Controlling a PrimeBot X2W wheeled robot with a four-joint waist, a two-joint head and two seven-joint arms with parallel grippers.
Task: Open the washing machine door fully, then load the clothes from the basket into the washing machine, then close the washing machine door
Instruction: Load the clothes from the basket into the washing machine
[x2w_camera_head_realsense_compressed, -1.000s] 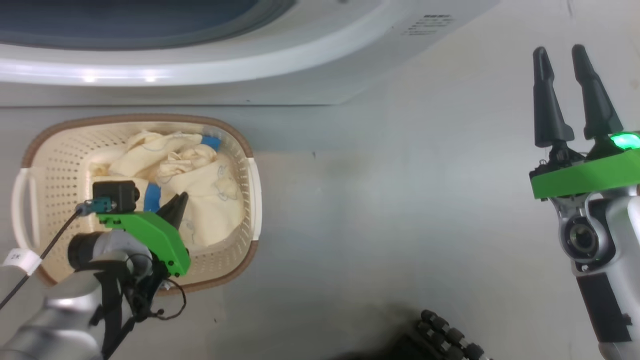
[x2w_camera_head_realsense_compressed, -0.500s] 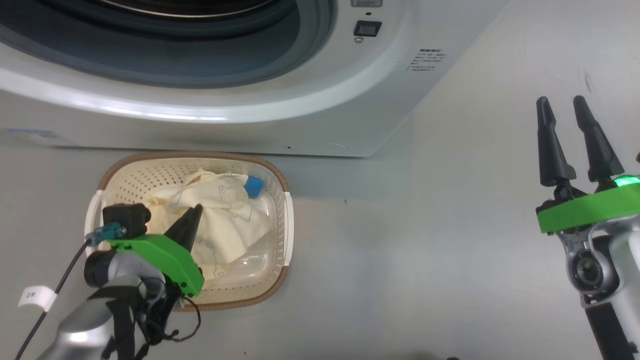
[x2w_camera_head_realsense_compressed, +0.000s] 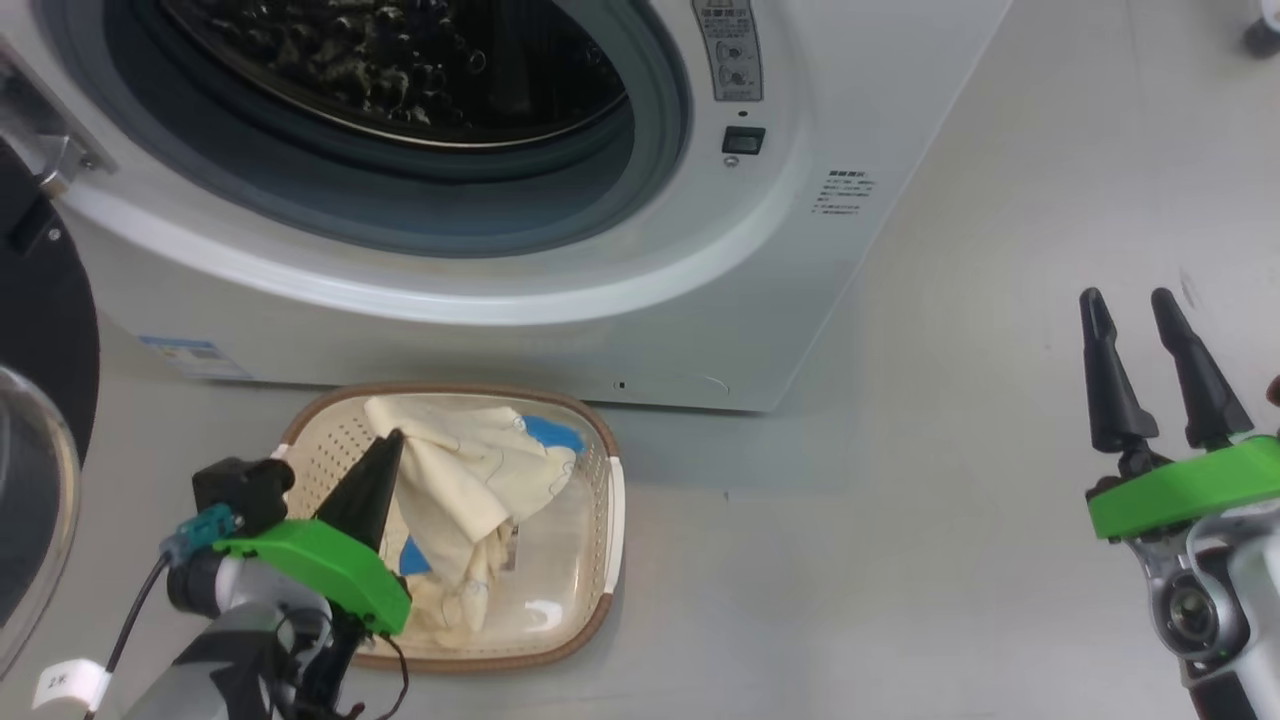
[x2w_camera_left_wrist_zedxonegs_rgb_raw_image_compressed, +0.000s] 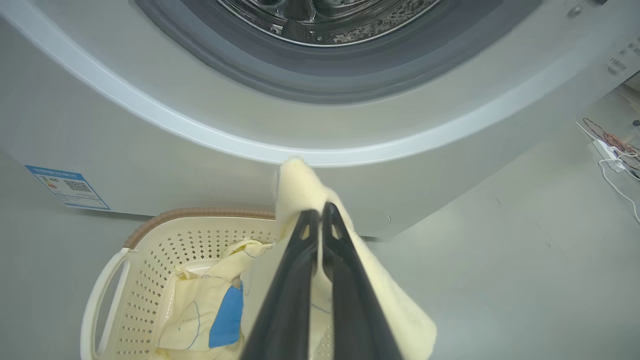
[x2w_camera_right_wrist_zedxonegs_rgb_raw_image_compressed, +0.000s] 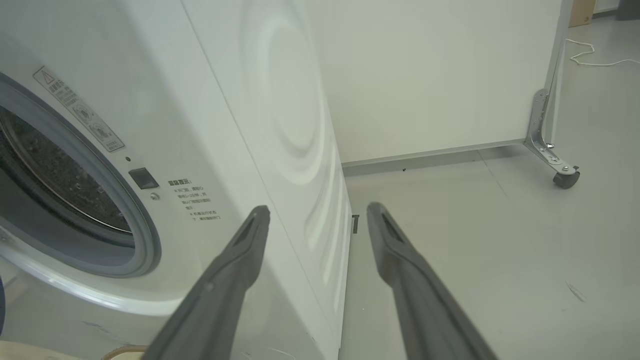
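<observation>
My left arm comes up from the lower left of the head view, forearm angled in toward the middle, green wrist bracket tilted. The left end effector (x2w_camera_head_realsense_compressed: 390, 440) points up and away from me toward the washing machine (x2w_camera_head_realsense_compressed: 700, 300). Its two dark fingers (x2w_camera_left_wrist_zedxonegs_rgb_raw_image_compressed: 295, 280) are pressed together on a fold of the clothes (x2w_camera_head_realsense_compressed: 470, 470). In the left wrist view the pale yellow fabric pokes out past the tips and drapes down either side of them. The rest of the clothes trail down into the basket (x2w_camera_head_realsense_compressed: 440, 388), where a blue patch shows. The basket sits on the floor (x2w_camera_head_realsense_compressed: 900, 560) just in front of the washing machine, below its opening. I see the washing machine door (x2w_camera_head_realsense_compressed: 50, 330) swung out at the left edge of the head view, black rim and glass bowl facing me. The dimpled drum (x2w_camera_head_realsense_compressed: 400, 60) is exposed.

My right arm stands at the lower right, wrist low, and the right end effector (x2w_camera_head_realsense_compressed: 1126, 298) points up the view. Its fingers are spread apart with nothing between them, over bare floor well to the right of the basket. The right wrist view looks along the machine's front right corner
</observation>
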